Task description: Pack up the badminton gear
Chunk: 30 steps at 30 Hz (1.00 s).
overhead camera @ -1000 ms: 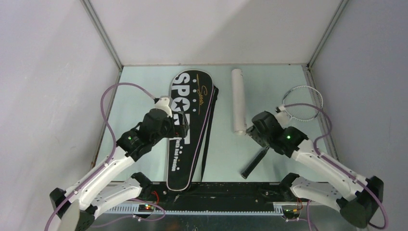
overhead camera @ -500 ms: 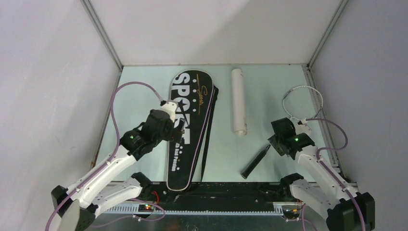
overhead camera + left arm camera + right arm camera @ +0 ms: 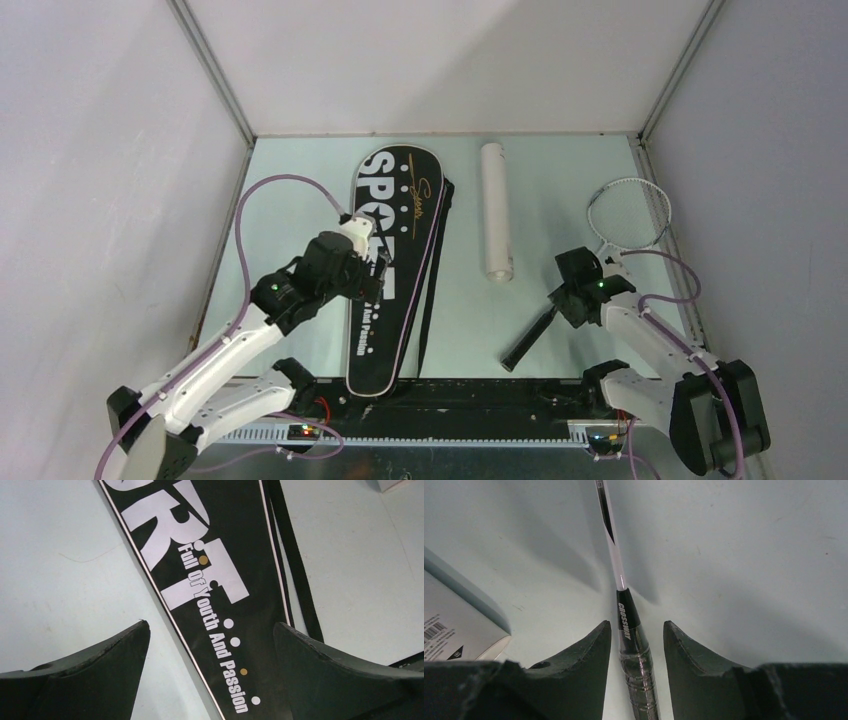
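The black racket bag (image 3: pixel 395 250) lettered "SPORT" lies lengthwise at centre-left, and runs through the middle of the left wrist view (image 3: pixel 215 580). My left gripper (image 3: pixel 368 278) hovers over its middle, open and empty (image 3: pixel 211 630). One silver racket lies at the right, head (image 3: pixel 628 214) far, black handle (image 3: pixel 528 338) near. My right gripper (image 3: pixel 558 300) is open and straddles the top of the handle (image 3: pixel 636 650), with a gap on each side (image 3: pixel 637 630). The white tube (image 3: pixel 495 210) lies left of it. No shuttlecock or second racket shows.
The bag's black strap (image 3: pixel 295 560) lies along its right edge. The tube's open near end (image 3: pixel 454 630) is close to my right gripper's left finger. Grey walls enclose the table on three sides. The black base rail (image 3: pixel 450 395) runs along the near edge.
My right gripper has moved away from the tube's near end, to the right and nearer, and now straddles the racket handle. My left gripper has shifted slightly nearer along the bag.
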### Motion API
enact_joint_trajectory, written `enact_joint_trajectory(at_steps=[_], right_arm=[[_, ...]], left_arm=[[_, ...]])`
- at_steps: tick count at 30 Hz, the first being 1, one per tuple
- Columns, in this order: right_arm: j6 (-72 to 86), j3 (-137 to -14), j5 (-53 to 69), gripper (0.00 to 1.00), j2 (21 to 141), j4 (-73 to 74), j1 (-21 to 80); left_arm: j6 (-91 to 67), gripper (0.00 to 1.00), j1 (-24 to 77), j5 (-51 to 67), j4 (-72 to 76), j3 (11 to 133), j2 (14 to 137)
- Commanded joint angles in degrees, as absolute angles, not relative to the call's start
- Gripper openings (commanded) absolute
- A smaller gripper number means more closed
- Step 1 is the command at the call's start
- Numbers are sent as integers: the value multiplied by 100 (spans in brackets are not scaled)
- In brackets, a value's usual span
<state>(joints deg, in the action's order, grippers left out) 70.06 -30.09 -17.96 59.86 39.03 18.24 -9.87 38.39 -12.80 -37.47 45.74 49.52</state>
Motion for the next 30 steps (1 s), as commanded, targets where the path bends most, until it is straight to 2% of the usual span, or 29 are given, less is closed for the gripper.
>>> enact_joint_trajectory(at_steps=[1,8,16,18,21,23,30], right_arm=[[7071,-2891,-1732,45,6150,3334,1794],[7128,-2876,-1708,45,6513,3178,1782],[7123,-2754,-1569,37,6712,2901,1783],[7127,-2751,-1532,29,6712,2886,1780],[7125,-2742,-1452,10,6569,2857,1780],[7120,-2742,-1395,4,6366,2911,1784],[7231,-2742,-1428,1,5283,3443,1779]], left_arm=[[-882,100,3834,-794,-3729,4753,5110],[-1172,99,4009,227,-3914,5318,5441],[-1808,94,5030,18,-3435,5290,5601],[-2052,91,5326,-220,-3138,5141,5668],[-2291,88,6105,-776,-2777,5067,5818],[-2336,87,6517,-1312,-2521,5119,6080],[-2253,90,7327,-2071,-1516,5071,6753]])
